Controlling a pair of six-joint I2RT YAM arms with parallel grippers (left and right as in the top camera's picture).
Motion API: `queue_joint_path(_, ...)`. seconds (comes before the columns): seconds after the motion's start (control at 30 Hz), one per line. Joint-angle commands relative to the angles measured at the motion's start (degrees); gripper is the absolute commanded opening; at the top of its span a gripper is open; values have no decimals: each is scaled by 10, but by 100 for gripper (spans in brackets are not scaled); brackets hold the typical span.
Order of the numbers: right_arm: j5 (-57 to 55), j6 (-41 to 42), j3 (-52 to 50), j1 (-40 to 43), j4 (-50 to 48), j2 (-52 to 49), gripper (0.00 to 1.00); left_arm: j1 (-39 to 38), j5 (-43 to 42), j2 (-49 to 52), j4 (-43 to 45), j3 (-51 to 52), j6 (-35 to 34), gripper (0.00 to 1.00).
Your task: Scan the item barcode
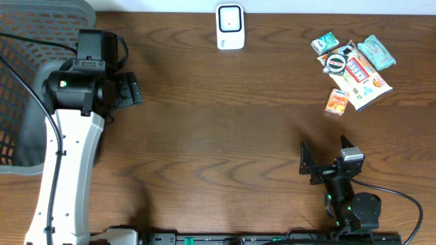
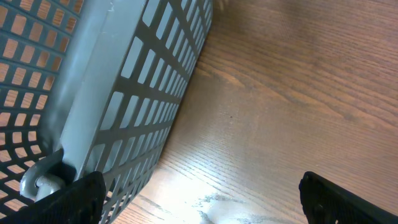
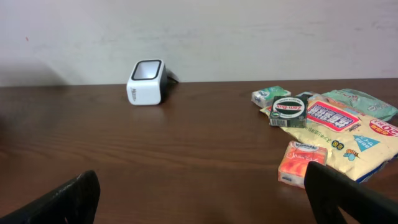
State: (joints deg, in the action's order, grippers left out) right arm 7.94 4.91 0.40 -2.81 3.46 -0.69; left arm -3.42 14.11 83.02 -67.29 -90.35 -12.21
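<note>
Overhead view: the task stands at its first step, with no item picked up yet. The right end effector (image 1: 321,163) rests low over the bench (image 1: 218,122) near the front edge, jaws spread wide and empty. The left end effector (image 1: 129,90) sits at the far left, beside the gray mesh basket (image 1: 20,82), also spread wide and empty.

The items to scan lie in a small cluster at the far right corner: an orange packet (image 1: 336,101) nearest the right arm, a yellow snack bag (image 1: 364,80) behind it, a round black-and-white tin (image 1: 336,64) on the bag, a small green-and-white box (image 1: 325,44), and a teal pouch (image 1: 377,52) toward the edge. The white scanner (image 1: 230,26) stands at the back edge, centre, its window facing up.

Next move, as judged: the right arm reaches forward to the cluster and closes on one item. The orange packet is the likely choice, since it lies against the bag's edge at the near side. The other items also touch or overlap, so a grasp there risks disturbing neighbours.

Open room: the bench is bare between the right arm, the cluster and the scanner, giving an unobstructed path. The cluster lies near the right edge, so a push outward could drive items off. On the left, the basket wall stands just beside the left end effector, as the left wrist view shows
</note>
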Motion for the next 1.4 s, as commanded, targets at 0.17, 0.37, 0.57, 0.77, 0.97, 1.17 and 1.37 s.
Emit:
queue_joint_path(0.17,1,-7,-1,6,2,4,99,3,10,-3,-2,-5,-3,98)
queue_joint_path(0.37,2,-7,-1,6,2,4,99,3,10,-3,-2,-5,-4,98)
queue_joint_path(0.57,1,-7,-1,6,2,4,99,3,10,-3,-2,-5,-3,98)
queue_joint_path(0.77,2,-7,-1,6,2,4,99,3,10,-3,-2,-5,-3,98)
queue_joint_path(0.97,1,-7,-1,6,2,4,99,3,10,-3,-2,-5,-3,98)
queue_joint_path(1.17,2,-7,-1,6,2,4,99,3,10,-6,-2,-5,-3,97)
queue_joint_path(1.37,2,-7,-1,6,2,4,99,3,10,-16,-2,-5,-3,98)
